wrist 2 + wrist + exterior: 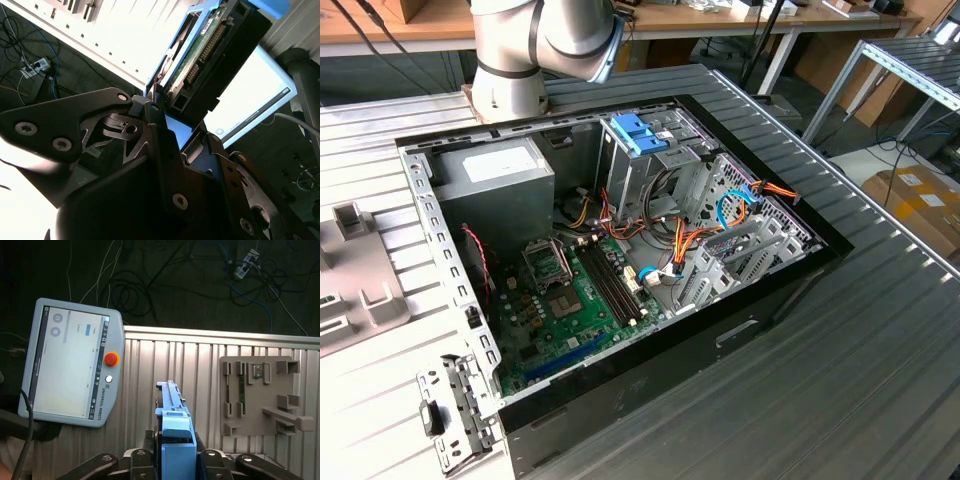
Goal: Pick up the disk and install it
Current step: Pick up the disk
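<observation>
The disk [222, 55] belongs to a scene whose largest thing is the ribbed metal table [880, 350]. On it lies the open computer case [740, 335], with the arm [540, 40] rising at the case's far side. Inside the case are the grey power-supply box [490, 175], the green motherboard [560, 310], a metal drive cage [620, 175] topped with light-blue latch pieces [638, 133], and loose orange and yellow cables [690, 240]. In the first wrist view a teach pendant [70, 365] and a grey fixture plate [260, 395] lie on the table beyond the gripper [175, 456]. The gripper's jaws are clenched on the disk, which is held clear of the table between those two things. Judging by this, the disk is already picked up and is being carried, not yet installed. Doing this well calls for a firm grip so that the metal body does not slide or tilt between the fingers. It also calls for the blue side rails [186, 30] to be kept square to the cage's guides and the disk kept off the cables. The disk stands edge-on in the first wrist view, with its blue tab [176, 432] at the gripper end. Its long axis seems to run straight out in line with the fingers. In the second wrist view its circuit-board side and row of connector pins [202, 52] face the camera.
</observation>
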{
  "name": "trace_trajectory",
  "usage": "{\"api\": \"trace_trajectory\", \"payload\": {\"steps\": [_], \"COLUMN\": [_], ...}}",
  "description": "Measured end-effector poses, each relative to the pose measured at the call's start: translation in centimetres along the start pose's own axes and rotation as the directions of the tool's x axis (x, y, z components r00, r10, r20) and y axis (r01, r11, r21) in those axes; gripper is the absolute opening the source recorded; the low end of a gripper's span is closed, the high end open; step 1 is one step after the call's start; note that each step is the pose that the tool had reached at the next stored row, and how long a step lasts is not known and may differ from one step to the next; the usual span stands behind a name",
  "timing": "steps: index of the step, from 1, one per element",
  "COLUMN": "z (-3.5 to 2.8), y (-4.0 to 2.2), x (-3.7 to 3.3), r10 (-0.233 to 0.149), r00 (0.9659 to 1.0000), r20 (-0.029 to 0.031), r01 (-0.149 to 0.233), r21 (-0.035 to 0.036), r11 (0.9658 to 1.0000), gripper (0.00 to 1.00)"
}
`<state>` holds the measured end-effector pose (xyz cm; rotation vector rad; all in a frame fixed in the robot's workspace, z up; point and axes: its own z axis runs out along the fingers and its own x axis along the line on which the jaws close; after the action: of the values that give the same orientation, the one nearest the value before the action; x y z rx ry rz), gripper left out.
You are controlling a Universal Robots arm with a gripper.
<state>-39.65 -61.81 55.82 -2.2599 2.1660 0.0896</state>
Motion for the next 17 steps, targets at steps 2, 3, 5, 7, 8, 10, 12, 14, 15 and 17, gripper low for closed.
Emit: {"api": "trace_trajectory", "payload": {"steps": [2,3,5,7,8,10,12,14,15,17], "z": [0.0,0.0,0.0,0.0,0.0,-0.01,-0.02,-0.02,-0.02,-0.03], "y": [-0.02,-0.03,-0.06,-0.08,-0.1,-0.13,-0.15,-0.17,-0.17,-0.2], "x": [0.08,0.11,0.19,0.27,0.31,0.41,0.48,0.57,0.61,0.74], "r10": [0.0,0.0,0.0,0.0,0.0,0.0,0.0,0.0,0.0,0.0], "r00": [1.0,1.0,1.0,1.0,1.0,1.0,1.0,1.0,1.0,1.0], "r20": [0.0,0.0001,0.0,0.0001,0.0001,0.0,0.0,0.0,0.0,0.0], "r01": [0.0,0.0,0.0,0.0,0.0,0.0,0.0,0.0,0.0,0.0], "r21": [0.0,0.0001,0.0,0.0,0.0001,0.0,0.0,0.0,0.0001,0.0], "r11": [1.0,1.0,1.0,1.0,1.0,1.0,1.0,1.0,1.0,1.0], "gripper": [0.37,0.37,0.37,0.37,0.37,0.37,0.37,0.37,0.37,0.37]}}
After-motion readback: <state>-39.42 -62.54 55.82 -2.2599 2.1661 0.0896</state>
